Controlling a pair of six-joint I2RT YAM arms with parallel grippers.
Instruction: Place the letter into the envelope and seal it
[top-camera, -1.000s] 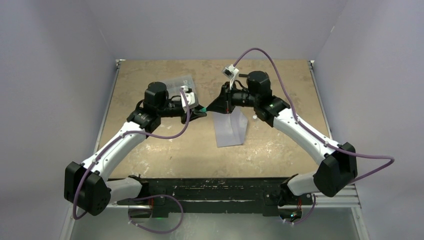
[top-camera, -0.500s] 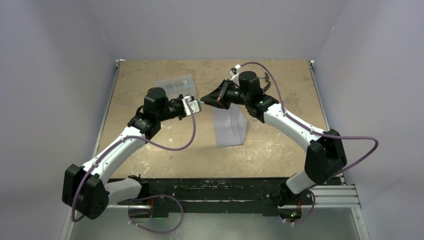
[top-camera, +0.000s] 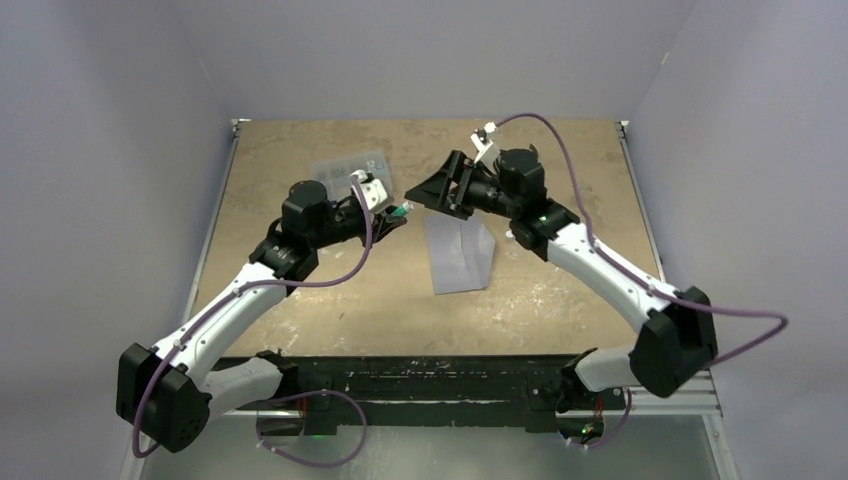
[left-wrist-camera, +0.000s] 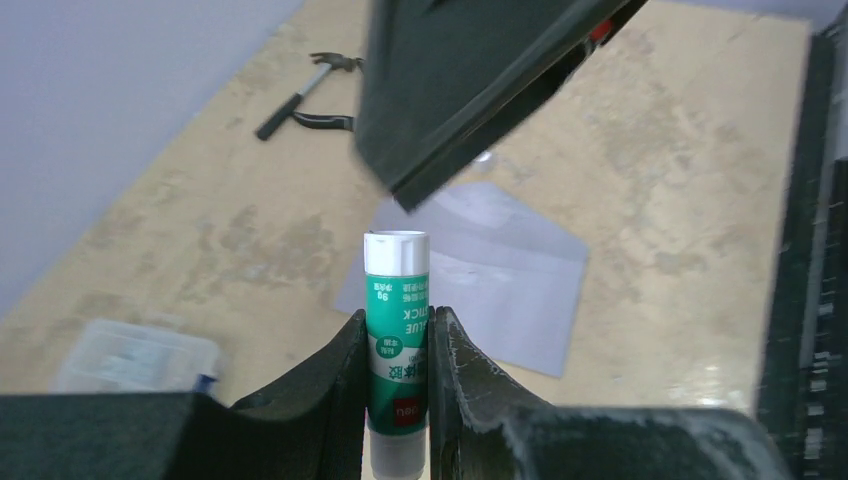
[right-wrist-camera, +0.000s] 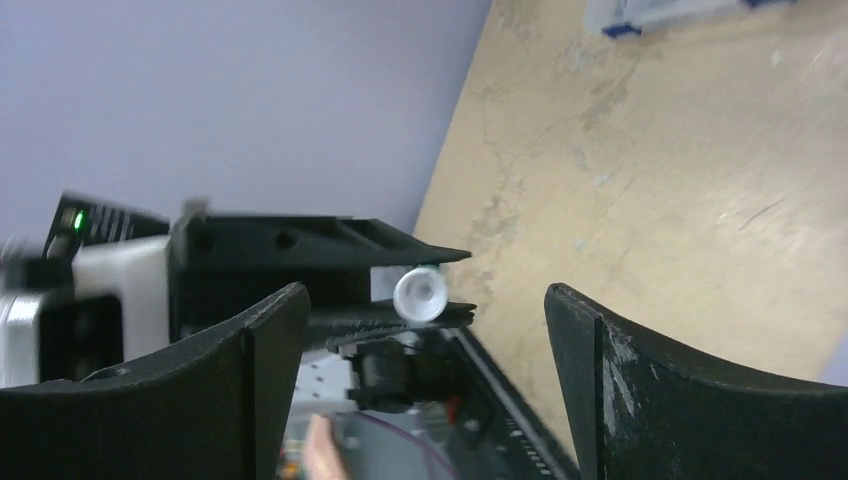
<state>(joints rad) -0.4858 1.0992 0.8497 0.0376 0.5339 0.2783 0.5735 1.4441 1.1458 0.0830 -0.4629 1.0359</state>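
From overhead, I have the envelope (top-camera: 460, 255) lying flat on the bench (top-camera: 300, 300), a little right of centre, with its long side running near to far. Both arms reach in over its far end. My left claw (top-camera: 395, 215) is clenched on a green glue stick (top-camera: 402, 210), which points right. My right claw (top-camera: 418, 195) faces it from the right, just beside the stick's tip. A clear plastic box (top-camera: 350, 168) sits on the far left of the bench behind the left wrist. A small white bit (top-camera: 510, 235) lies just right of the envelope, under the right arm.

From the left wrist, the left claw (left-wrist-camera: 397, 318) pinches the glue stick (left-wrist-camera: 396, 345) around its green label, white end up. One of the right claw's fingers (left-wrist-camera: 460, 90) fills the upper middle and hides part of the bench beyond. The envelope (left-wrist-camera: 500, 290) lies below the stick. The clear plastic box (left-wrist-camera: 135, 355) is low on the left, and a hammer-like tool (left-wrist-camera: 300, 95) lies at the top left.

From the right wrist, the right claw (right-wrist-camera: 425, 290) is released, its fingers (right-wrist-camera: 250, 340) spread wide. The glue stick's (right-wrist-camera: 420, 293) round white end shows between them, touching neither. The clear plastic box (right-wrist-camera: 680, 12) shows at the top edge.
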